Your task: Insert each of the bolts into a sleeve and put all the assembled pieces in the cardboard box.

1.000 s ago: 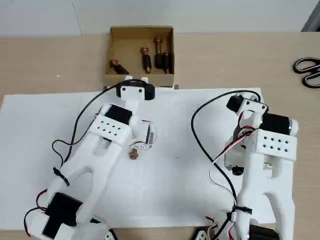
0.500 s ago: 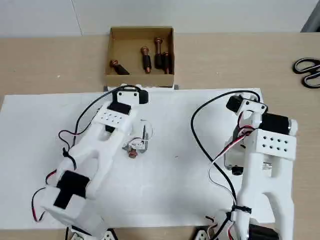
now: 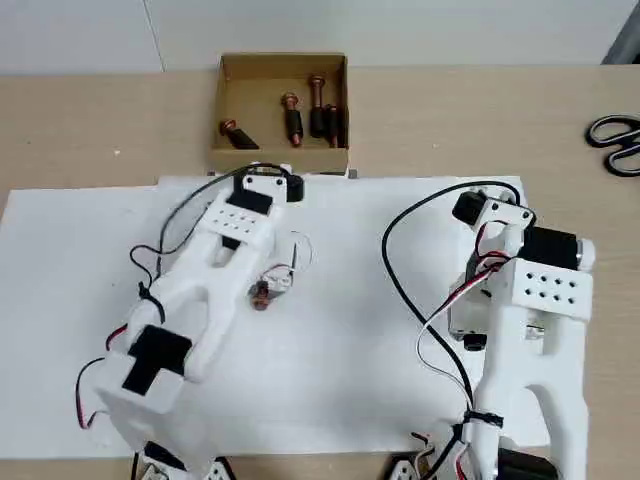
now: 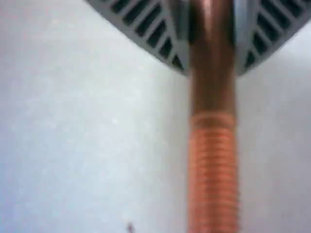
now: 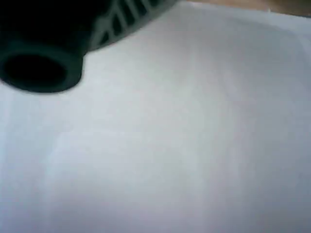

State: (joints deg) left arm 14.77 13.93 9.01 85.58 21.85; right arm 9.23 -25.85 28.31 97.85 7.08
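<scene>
A copper bolt sits pinched by its smooth shank in the left hand, its threaded end jutting past the jaws above the white sheet. Well apart, the right hand appears clamped on a black sleeve. Mating them likely calls for squaring tip to bore before pushing. Finished pieces lie in the cardboard box.

Open cardboard box, upper centre, holds sleeved copper bolts. A threaded copper bolt hangs left of centre. A black sleeve faces bore-on.
</scene>
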